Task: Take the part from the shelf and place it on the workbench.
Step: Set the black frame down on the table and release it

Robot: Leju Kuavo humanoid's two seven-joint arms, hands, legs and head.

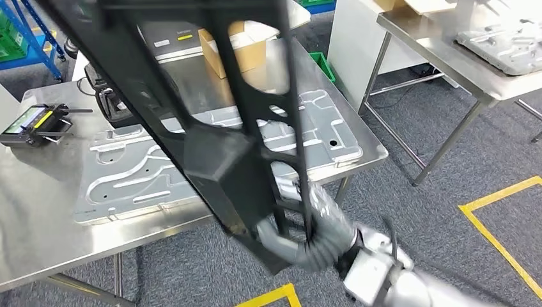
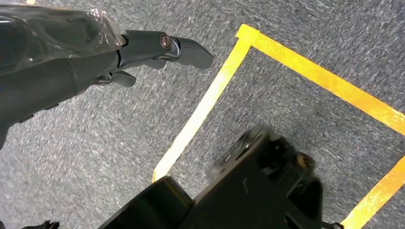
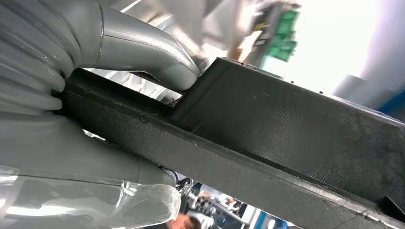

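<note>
From the head view the one black part (image 1: 211, 147), a long open frame, slants up over the workbench (image 1: 38, 217) with its low end clamped in the right hand (image 1: 300, 246); the right wrist view adds the grey thumb (image 3: 148, 52) pressed on top of the part's edge. On the workbench lie one pressed metal panel (image 1: 128, 173) and one cardboard box (image 1: 246, 48). Away from the workbench, the left hand (image 2: 95, 57) hangs over carpet with yellow tape (image 2: 210, 95), fingers loosely straight, holding nothing.
</note>
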